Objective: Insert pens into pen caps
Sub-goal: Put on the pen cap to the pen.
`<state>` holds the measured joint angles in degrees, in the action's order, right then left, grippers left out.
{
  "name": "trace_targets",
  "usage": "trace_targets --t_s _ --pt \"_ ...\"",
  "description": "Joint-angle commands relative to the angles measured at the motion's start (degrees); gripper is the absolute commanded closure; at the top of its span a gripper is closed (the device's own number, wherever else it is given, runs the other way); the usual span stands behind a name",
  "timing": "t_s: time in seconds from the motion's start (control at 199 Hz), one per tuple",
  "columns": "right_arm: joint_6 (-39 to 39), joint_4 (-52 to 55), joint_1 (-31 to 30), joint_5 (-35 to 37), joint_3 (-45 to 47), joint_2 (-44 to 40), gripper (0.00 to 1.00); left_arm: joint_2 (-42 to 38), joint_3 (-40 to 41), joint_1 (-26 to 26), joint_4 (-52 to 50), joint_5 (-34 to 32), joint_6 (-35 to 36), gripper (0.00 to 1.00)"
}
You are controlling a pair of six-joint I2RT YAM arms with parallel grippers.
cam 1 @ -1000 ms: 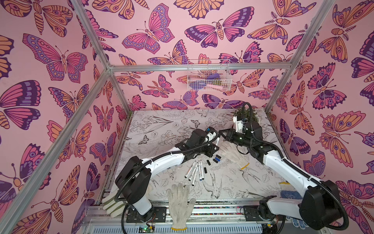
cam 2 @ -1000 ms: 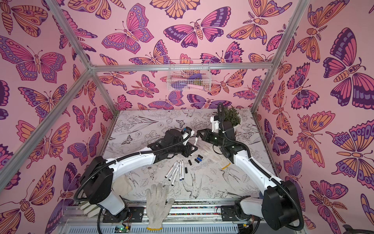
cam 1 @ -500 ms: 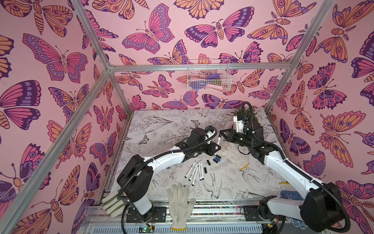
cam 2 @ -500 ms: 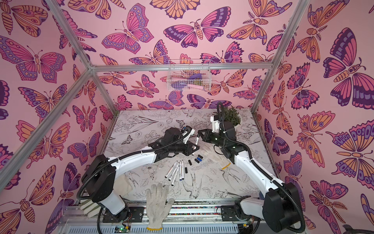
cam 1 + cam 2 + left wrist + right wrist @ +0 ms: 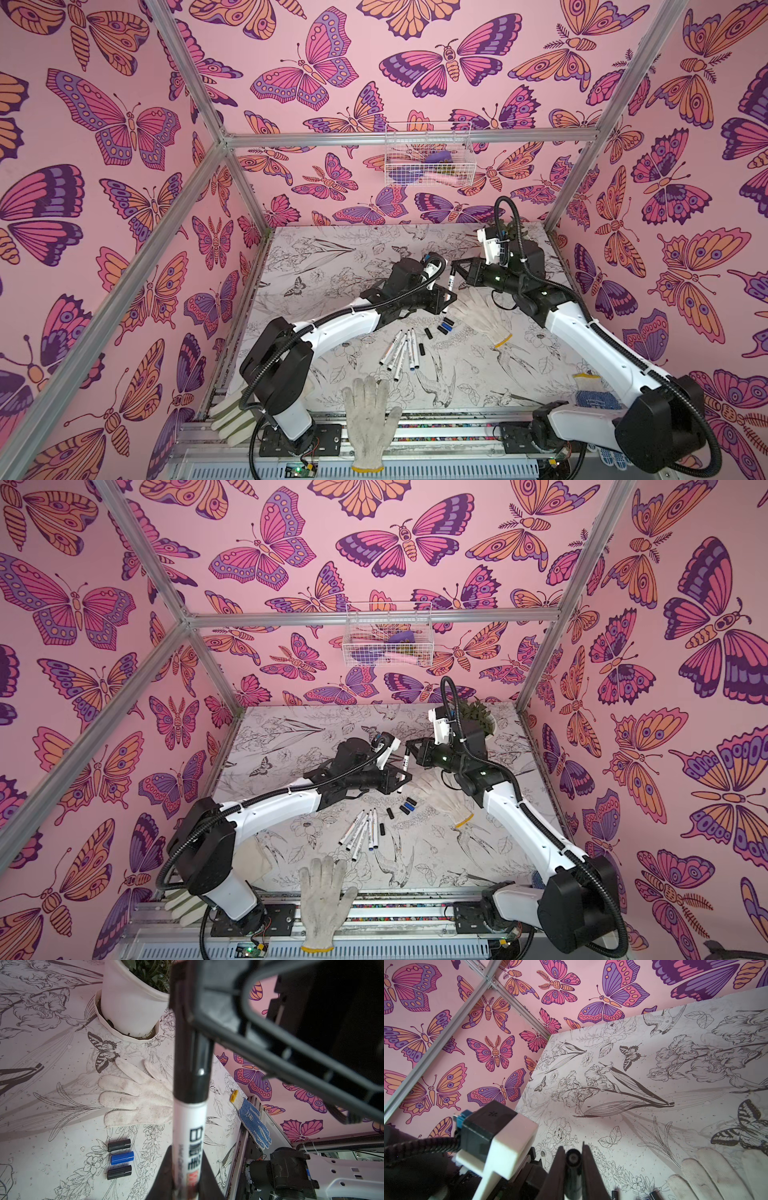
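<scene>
Contact held, arms barely shifted
Jaws of the left gripper (image 5: 186,1154) stay clamped on the white-barrelled marker pen (image 5: 190,1126), those of the right gripper (image 5: 572,1151) on its black plastic cap (image 5: 572,1164), above the desk's (image 5: 332,257) far middle; cap looks seated.

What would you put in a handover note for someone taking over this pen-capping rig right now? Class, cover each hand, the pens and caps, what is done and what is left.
Left hand: shut on the held pen, in mid-air.
Right hand: shut on a black cap at that pen's upper end. Whether it is pushed fully home cannot be told.
On the table: five uncapped pens lie bunched together. Beside them are five loose caps, four black and one blue.
Done: no capped pen lies on the table.
Left: seat this cap, set the pen down, cap the other five.
</scene>
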<state>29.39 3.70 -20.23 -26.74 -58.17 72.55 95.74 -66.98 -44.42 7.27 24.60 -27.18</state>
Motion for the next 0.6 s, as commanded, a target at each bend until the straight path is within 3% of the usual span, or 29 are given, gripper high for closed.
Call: trace_targets --t_s 0.0,0.597 --pt "-4.0 15.5 -1.6 -13.5 -0.2 0.0 1.0 -0.9 -3.4 3.1 7.0 -12.8 -4.8 1.0" --pt "-7.6 30.2 -1.7 -17.2 1.3 1.4 1.0 -1.3 -4.7 5.3 7.2 -15.6 -5.2 1.0"
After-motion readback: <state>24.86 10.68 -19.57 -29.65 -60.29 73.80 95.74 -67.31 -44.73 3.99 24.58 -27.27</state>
